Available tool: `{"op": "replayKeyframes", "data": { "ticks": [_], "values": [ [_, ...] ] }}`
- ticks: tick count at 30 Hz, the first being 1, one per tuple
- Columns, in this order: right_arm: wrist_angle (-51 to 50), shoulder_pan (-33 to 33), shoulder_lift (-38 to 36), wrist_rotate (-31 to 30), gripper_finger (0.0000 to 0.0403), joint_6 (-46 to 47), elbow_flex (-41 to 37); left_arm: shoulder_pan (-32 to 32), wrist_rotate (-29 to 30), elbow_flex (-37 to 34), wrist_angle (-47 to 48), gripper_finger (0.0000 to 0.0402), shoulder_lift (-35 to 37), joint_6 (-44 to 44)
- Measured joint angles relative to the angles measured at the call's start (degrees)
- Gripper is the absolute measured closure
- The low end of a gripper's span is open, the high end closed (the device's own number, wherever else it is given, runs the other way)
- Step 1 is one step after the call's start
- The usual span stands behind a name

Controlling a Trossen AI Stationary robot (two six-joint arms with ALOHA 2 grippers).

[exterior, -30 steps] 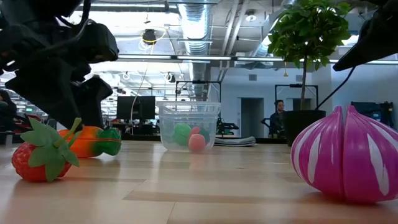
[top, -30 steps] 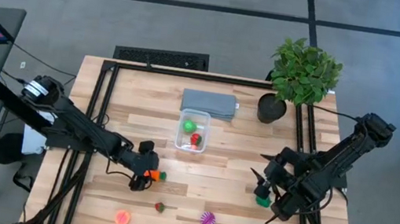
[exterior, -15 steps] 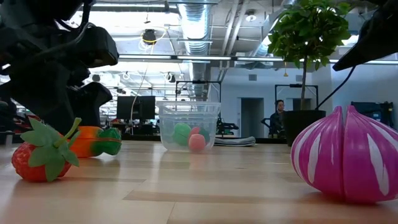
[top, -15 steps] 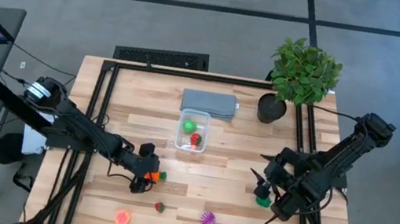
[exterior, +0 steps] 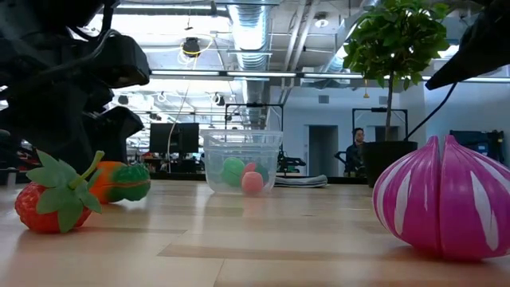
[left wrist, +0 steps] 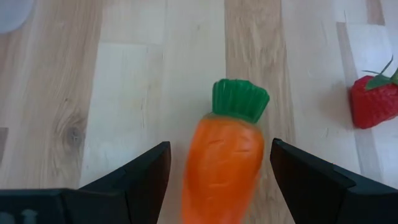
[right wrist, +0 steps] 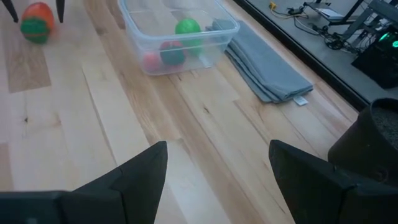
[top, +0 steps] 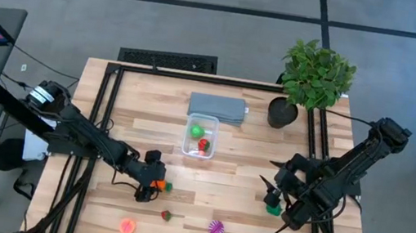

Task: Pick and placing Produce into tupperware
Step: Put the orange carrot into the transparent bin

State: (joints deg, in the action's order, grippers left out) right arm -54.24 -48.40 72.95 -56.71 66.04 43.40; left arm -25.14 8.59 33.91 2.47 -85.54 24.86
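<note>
Plainly the next move belongs to the left gripper [top: 150,184], which sits low over the front-left part of the table [top: 242,163] with its fingers spread wide on either side of a toy carrot [left wrist: 225,163] — not yet pinching it, as gaps show on both sides in the left wrist view. The carrot lies flat on the wood, its long axis running straight out from the gripper and its green top pointing away, so the fingers stand across its narrow width; closing them where they are looks like enough to take it. A strawberry [top: 166,215] lies just in front of and to the right of the carrot, a pink piece [top: 127,225] sits nearer the front edge, and a white-striped purple bulb [top: 216,228] lies further right. The clear tub [top: 201,136] stands behind them near the middle of the table, already holding a green piece and red ones, with a grey folded cloth [top: 217,107] just behind it. From the carrot the tub lies back and to the right — a short carry for the left arm. The right gripper [top: 275,194] waits over the right side with fingers apart and empty, above a small green piece [top: 273,209] on the table.
</note>
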Motion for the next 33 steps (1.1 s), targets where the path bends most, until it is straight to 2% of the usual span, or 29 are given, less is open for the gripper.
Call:
{"op": "replayKeyframes", "data": {
  "ticks": [11,33],
  "values": [
    [-0.11,0.0,0.02,-0.34,0.0097,-0.04,0.0,-0.8,0.86,1.93,1.15,0.0142,-5.71,-2.43],
    [0.16,0.0,0.02,-0.37,0.0097,-0.04,0.0,-0.58,1.76,3.08,2.73,0.0197,-5.83,-4.09]
  ]
}}
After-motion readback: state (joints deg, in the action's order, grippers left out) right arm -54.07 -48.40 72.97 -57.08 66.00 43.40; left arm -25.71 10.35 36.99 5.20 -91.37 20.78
